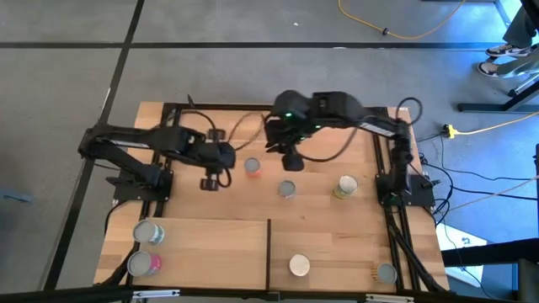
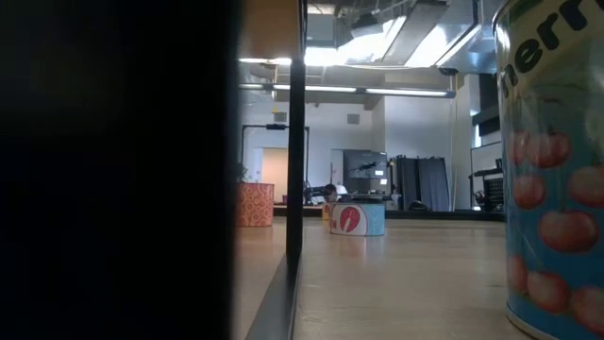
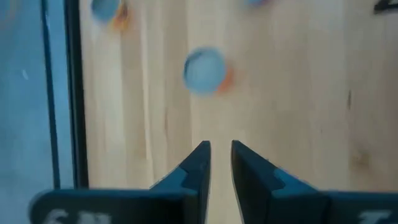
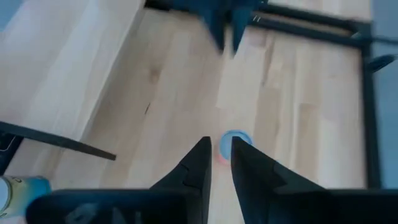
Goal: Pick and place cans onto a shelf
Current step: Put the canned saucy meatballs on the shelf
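the left claw (image 1: 210, 182) hangs over the bare bench (image 1: 320, 210) with its fingers narrowed to a slim gap and nothing between them, an orange-labelled can (image 1: 252, 166) lying just beyond it. the right claw (image 1: 293, 159), equally narrow and empty, hovers beside that same can. 2 cans (image 1: 148, 232) stand on the shelf (image 1: 202, 248) at its left end, others stand apart on the bench.

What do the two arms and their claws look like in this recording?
Both arms are dark, jointed and boxy. The right arm shows a small green light and trails black cables to its base. The left arm is also black and cabled. Each claw, left claw and right claw, has two dark, wedge-shaped fingers tapering to points.
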